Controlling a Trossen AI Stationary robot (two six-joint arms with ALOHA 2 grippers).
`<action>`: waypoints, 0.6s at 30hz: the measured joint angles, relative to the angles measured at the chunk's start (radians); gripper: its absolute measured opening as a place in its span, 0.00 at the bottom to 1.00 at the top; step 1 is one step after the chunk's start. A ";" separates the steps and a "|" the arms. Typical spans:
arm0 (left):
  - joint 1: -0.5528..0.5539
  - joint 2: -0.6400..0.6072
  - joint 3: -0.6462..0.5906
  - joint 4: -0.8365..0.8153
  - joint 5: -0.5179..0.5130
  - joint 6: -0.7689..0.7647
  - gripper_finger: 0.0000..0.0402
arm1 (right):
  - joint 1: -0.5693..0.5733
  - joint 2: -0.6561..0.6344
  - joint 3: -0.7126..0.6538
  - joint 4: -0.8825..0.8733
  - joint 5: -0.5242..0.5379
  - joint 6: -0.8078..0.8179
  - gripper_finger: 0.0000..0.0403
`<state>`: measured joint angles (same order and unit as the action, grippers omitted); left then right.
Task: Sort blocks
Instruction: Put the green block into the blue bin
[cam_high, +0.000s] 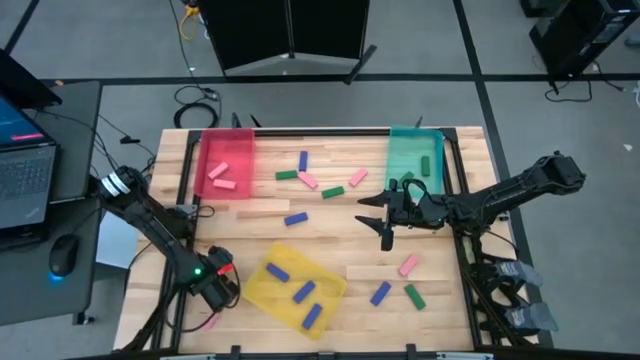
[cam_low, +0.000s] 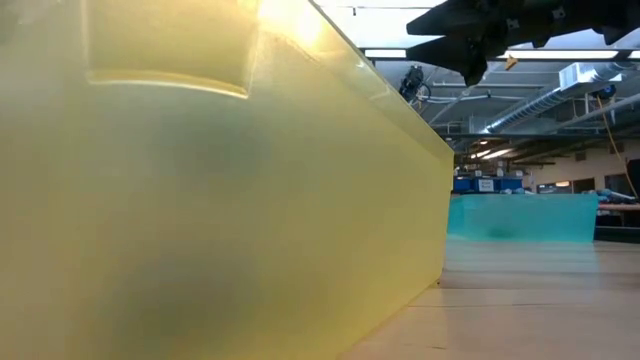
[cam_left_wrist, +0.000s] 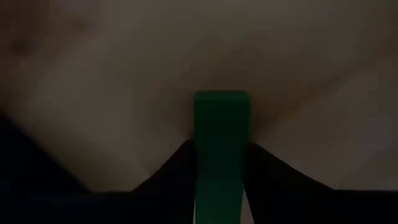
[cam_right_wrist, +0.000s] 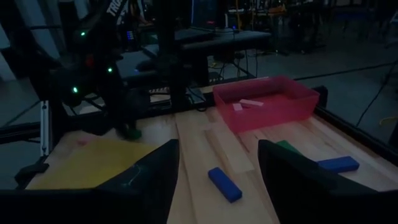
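The left gripper (cam_high: 218, 287) stands low at the bench's (cam_high: 330, 225) near-left corner beside the yellow tray (cam_high: 262, 289), fingers closed on a green block (cam_left_wrist: 221, 143) — the right gripper (cam_high: 385, 222) hovers mid-bench, fingers apart, empty.

place: robotics lab | cues: laptop (cam_high: 22, 165) by wooden table (cam_high: 330, 225); ceiling ducts (cam_low: 560, 95); floor cables (cam_high: 195, 100)

Open counter (cam_high: 330, 225) runs between the red tray (cam_high: 226, 163), teal tray (cam_high: 415, 158) and yellow tray (cam_high: 295, 288), dotted with scattered blocks (cam_high: 296, 219).
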<state>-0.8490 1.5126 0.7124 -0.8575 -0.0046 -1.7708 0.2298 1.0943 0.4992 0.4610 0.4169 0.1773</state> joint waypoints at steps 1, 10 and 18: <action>0.000 0.002 0.023 -0.060 -0.036 -0.005 0.26 | 0.002 0.000 0.000 0.004 0.000 0.000 0.57; 0.071 -0.059 0.269 -0.395 -0.541 -0.002 0.26 | 0.033 -0.006 0.024 0.088 -0.003 -0.064 0.54; 0.307 -0.069 0.405 -0.116 -0.840 0.548 0.26 | 0.085 -0.004 0.133 0.089 -0.002 -0.166 0.53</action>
<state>-0.5419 1.4433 1.1176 -0.9731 -0.8442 -1.2231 0.3149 1.0904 0.6319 0.5495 0.4145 0.0113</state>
